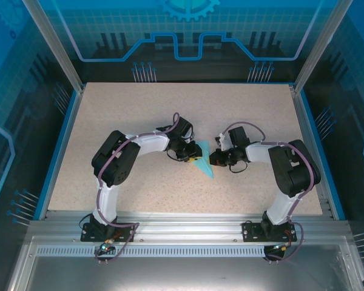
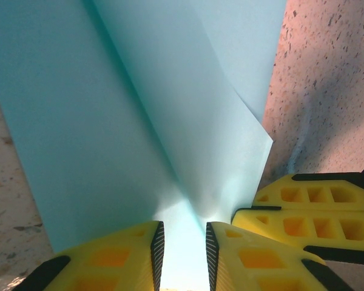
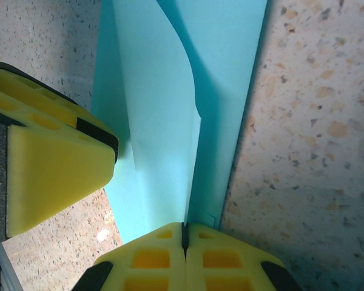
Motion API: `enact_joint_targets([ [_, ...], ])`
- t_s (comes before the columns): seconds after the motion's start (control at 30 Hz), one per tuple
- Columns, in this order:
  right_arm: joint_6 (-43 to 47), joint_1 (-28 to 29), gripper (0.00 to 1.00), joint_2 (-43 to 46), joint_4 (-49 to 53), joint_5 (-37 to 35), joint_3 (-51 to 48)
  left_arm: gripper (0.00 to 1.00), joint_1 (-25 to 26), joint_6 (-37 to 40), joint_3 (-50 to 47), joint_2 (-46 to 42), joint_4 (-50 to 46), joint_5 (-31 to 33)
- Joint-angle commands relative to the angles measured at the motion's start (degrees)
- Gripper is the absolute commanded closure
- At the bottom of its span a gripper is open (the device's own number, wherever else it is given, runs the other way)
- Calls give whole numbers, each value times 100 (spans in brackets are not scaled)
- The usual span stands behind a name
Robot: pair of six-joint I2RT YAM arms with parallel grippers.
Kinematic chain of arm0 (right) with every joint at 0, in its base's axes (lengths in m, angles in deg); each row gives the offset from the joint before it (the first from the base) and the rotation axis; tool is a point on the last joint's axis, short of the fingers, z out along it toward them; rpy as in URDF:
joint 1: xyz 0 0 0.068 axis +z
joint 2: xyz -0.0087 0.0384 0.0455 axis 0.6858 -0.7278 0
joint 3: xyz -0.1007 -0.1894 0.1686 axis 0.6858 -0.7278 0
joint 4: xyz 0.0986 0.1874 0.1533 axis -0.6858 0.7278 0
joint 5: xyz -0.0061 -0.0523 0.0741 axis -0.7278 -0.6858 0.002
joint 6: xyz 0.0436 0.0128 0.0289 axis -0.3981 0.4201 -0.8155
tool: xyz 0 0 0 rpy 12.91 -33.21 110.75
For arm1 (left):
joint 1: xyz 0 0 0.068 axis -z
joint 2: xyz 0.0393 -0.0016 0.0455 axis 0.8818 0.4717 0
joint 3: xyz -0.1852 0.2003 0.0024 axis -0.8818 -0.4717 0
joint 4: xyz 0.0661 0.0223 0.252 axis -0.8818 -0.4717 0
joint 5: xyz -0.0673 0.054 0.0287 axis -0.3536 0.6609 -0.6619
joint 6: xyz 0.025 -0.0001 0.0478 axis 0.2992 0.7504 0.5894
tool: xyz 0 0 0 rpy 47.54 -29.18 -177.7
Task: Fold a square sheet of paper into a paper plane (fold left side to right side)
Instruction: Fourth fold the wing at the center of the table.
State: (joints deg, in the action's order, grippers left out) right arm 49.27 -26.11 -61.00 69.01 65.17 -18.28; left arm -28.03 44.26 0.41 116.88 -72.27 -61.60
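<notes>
The light-blue sheet of paper (image 1: 201, 160) lies mid-table, folded into a slim pointed paper-plane shape with its tip toward the near right. My left gripper (image 1: 191, 156) comes in from the left. Its jaws (image 2: 182, 239) stand a little apart over the paper (image 2: 139, 121), straddling a raised crease without clamping it. My right gripper (image 1: 214, 159) faces it from the right. It is shut (image 3: 184, 229), and the edge of an upright flap of the paper (image 3: 161, 109) runs into the seam between its fingers. The two grippers are almost touching: right fingers (image 2: 315, 212), left fingers (image 3: 48, 170).
The speckled beige tabletop (image 1: 139, 109) has a blue rim and stands inside a frame of metal posts. Both arms bend inward from their bases at the near edge. Bare table lies on every side of the paper.
</notes>
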Motion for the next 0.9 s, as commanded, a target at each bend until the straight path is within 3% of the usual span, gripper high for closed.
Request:
enact_joint_targets([
  [0.0, 23, -101, 96, 13, 134, -124, 27, 71, 53, 26, 120, 70, -47, -90],
  [0.87, 4, -95, 96, -36, 234, -211, -34, 72, 53, 26, 137, 85, -48, -111],
])
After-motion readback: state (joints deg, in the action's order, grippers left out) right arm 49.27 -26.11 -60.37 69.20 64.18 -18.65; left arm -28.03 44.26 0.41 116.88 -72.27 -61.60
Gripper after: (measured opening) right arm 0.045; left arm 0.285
